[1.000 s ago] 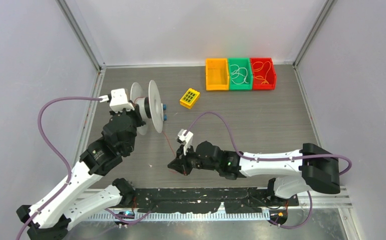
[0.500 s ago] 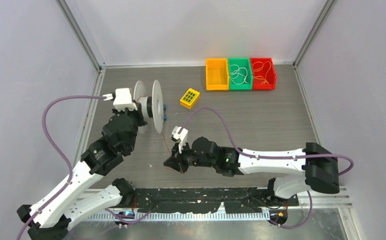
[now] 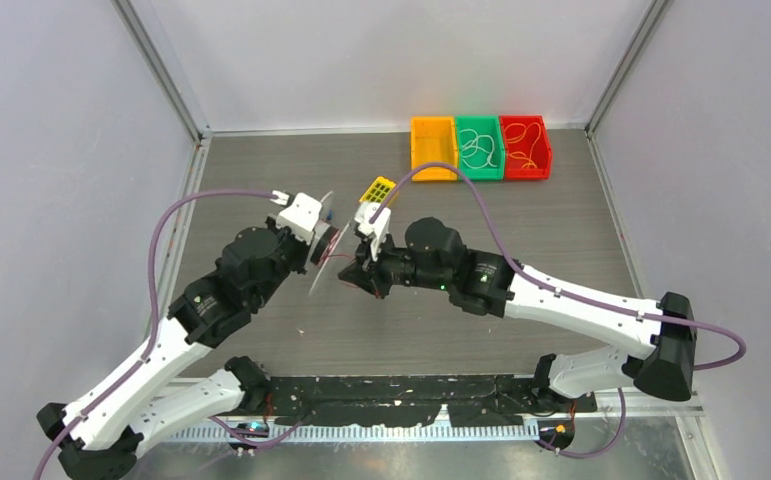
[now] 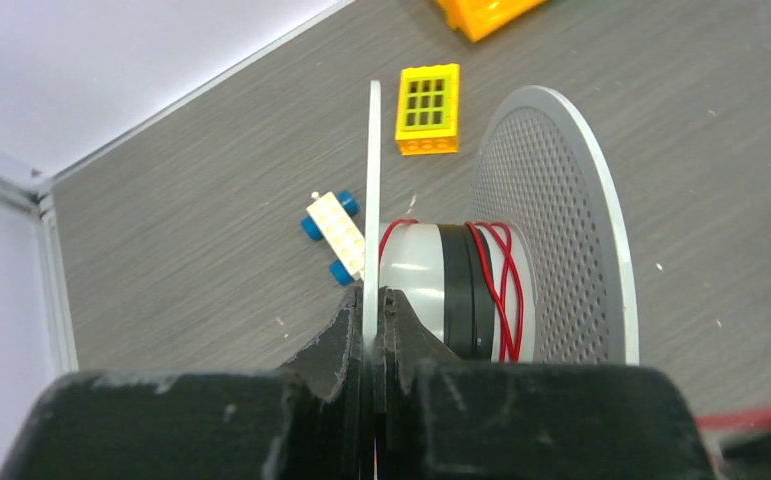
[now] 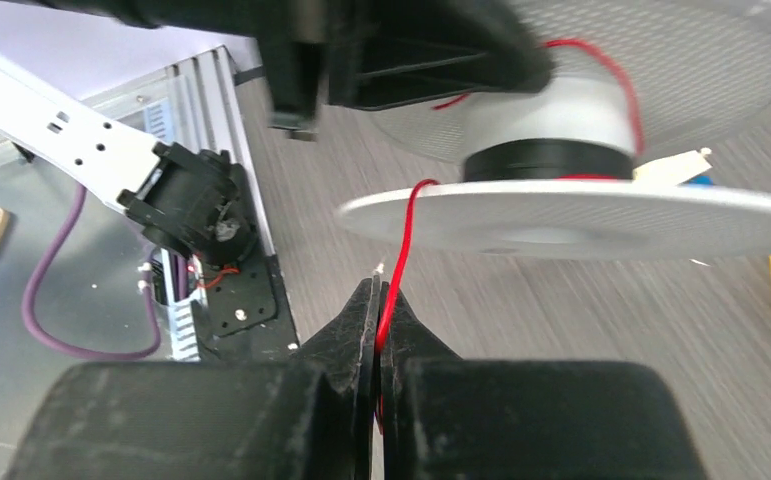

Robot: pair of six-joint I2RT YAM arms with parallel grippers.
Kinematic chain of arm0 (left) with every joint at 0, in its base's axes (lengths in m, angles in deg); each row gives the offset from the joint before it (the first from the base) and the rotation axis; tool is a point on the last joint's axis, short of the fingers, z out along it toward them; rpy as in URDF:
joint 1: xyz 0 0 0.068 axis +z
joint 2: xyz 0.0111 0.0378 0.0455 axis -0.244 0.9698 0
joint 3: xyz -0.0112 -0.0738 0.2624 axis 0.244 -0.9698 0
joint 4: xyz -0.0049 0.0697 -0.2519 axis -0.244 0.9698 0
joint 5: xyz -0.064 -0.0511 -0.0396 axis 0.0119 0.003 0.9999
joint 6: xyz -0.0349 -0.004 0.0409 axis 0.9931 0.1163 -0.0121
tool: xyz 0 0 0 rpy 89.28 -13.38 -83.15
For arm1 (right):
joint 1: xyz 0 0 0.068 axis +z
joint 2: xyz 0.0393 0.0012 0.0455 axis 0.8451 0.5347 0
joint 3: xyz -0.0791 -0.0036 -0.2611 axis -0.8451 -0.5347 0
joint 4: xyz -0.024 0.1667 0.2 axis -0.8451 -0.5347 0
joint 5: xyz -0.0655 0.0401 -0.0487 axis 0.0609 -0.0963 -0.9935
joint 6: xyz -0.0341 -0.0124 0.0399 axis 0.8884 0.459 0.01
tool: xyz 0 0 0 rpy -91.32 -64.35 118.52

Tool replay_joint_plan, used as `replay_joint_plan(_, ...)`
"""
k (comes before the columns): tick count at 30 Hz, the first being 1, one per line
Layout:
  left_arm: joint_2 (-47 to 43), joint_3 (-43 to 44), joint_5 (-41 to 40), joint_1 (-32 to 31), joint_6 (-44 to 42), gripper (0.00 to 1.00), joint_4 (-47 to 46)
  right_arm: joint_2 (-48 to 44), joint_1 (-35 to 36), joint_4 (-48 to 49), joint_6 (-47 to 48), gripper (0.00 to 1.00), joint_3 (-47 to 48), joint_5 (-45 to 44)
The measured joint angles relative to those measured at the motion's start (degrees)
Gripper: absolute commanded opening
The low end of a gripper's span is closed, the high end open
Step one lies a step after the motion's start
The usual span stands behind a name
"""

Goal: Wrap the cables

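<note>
Cable (image 5: 402, 250), thin and red, runs up from the right gripper (image 5: 379, 300), passes the rim of a white disc and reaches the core of the spool (image 4: 551, 230). Several turns of it are wound on this core. The right gripper is pressed together on the cable just below that rim. The left gripper (image 4: 371, 312) is clamped on the edge of one thin disc of the spool and holds the spool above the table (image 3: 581, 220), between the left edge and the middle. On the table lie a yellow brick (image 4: 428, 108) and a small white block with blue wheels (image 4: 333, 228). An orange bin (image 3: 433, 150), a green bin (image 3: 479, 176) and a red bin (image 3: 526, 174) stand side by side at the far edge, toward the right corner.
</note>
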Motion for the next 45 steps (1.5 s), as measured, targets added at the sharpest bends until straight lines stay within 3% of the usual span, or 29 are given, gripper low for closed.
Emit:
replay_joint_plan(15, -3.1, 5.49, 29.97, 0.11, -21.44, 0.0, 16.02, -4.15, -6.97, -22.97, 11.65, 0.09, 5.35, 7.23)
replay_joint_plan(23, -4.33, 9.46, 40.54, 0.09, -23.04, 0.0, 19.1, -13.88, -7.45, -24.96, 15.32, 0.09, 0.96, 7.39)
replay_joint_plan(28, -5.11, 10.4, 46.05, 0.11, -21.07, 0.0, 20.0, -15.15, -7.61, -24.7, 16.57, 0.06, -1.31, 7.52)
replay_joint_plan(35, -7.08, 10.64, 47.23, 0.94, -10.38, 0.0, 16.35, -21.66, -7.56, -11.76, 16.06, 0.05, -16.26, 7.48)
replay_joint_plan(41, -8.39, 8.02, 45.72, 1.07, 4.55, 0.0, 8.48, -31.34, -7.39, 14.21, 10.78, 0.05, -32.2, 4.11)
replay_joint_plan(45, -11.82, 2.32, 42.95, 1.07, 13.81, 0.0, 0.92, -31.98, -6.97, 29.64, 6.19, 0.05, -38.36, -0.13)
